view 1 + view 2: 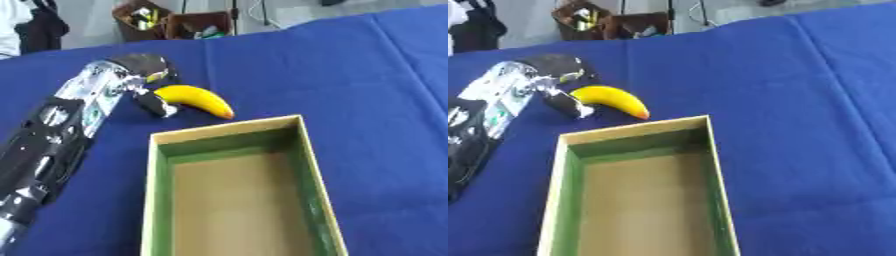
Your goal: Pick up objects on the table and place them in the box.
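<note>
A yellow banana [199,99] lies on the blue tablecloth just beyond the far left corner of the box [224,130]. My left hand [143,69] reaches in from the left. It sits at the banana's left end, with one dark finger [155,104] curled down beside that end and the rest of the hand over it. The box is wooden with green inner walls and a brown floor, and nothing lies inside it. The banana is not lifted off the cloth. My right hand shows in neither view.
The blue cloth [350,75] covers the whole table, with open cloth to the right of the box and the banana. Past the table's far edge stand brown cartons [171,21] holding odds and ends.
</note>
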`<state>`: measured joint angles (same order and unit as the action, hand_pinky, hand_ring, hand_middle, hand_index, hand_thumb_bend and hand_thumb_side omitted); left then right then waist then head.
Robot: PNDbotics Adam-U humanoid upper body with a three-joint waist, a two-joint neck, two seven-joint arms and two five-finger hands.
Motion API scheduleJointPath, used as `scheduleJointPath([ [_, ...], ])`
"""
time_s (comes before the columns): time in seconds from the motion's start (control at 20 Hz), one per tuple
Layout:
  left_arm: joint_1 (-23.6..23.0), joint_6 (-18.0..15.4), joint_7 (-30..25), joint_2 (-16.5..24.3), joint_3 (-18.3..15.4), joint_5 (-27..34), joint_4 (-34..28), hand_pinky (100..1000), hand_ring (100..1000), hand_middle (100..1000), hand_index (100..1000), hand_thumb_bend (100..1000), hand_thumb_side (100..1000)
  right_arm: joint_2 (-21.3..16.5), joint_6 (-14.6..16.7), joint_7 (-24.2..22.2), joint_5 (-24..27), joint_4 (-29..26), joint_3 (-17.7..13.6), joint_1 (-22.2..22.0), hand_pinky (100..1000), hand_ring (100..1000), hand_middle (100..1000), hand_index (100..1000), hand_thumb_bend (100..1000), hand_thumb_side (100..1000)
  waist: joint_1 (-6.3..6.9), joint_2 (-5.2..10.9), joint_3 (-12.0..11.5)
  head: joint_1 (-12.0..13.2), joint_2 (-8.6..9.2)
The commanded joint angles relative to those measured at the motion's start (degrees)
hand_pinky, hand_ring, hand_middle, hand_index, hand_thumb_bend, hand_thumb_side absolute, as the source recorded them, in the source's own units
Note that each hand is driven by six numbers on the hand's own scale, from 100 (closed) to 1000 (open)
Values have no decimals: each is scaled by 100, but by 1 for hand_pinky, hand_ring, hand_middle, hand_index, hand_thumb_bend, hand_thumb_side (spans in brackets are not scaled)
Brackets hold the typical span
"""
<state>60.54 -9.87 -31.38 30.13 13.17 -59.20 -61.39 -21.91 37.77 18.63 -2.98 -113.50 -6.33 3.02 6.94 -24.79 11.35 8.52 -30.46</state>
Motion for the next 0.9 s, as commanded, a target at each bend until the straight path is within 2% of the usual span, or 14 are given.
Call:
scheduleJointPath([
  [0.05, 114, -40, -61, 74, -3, 178, -118, 578, 704, 721, 816, 278, 504, -58, -40, 17, -30, -109, -27, -1, 736, 612, 572, 741, 100, 624, -28, 107, 6, 8, 49],
  [0.4, 124, -13, -181, 82, 9, 403, -160, 550, 674, 683, 785, 231, 493, -50, -86, 60, -59, -109, -32, -2, 736, 612, 571, 739, 100, 621, -20, 109, 2, 5, 38],
  [0.9, 132, 107, -105, 82, 15, 267, -148, 479, 602, 586, 720, 177, 492, -36, -99, 85, -63, -109, -30, -4, 737, 613, 571, 739, 100, 619, -22, 122, 14, 3, 57],
])
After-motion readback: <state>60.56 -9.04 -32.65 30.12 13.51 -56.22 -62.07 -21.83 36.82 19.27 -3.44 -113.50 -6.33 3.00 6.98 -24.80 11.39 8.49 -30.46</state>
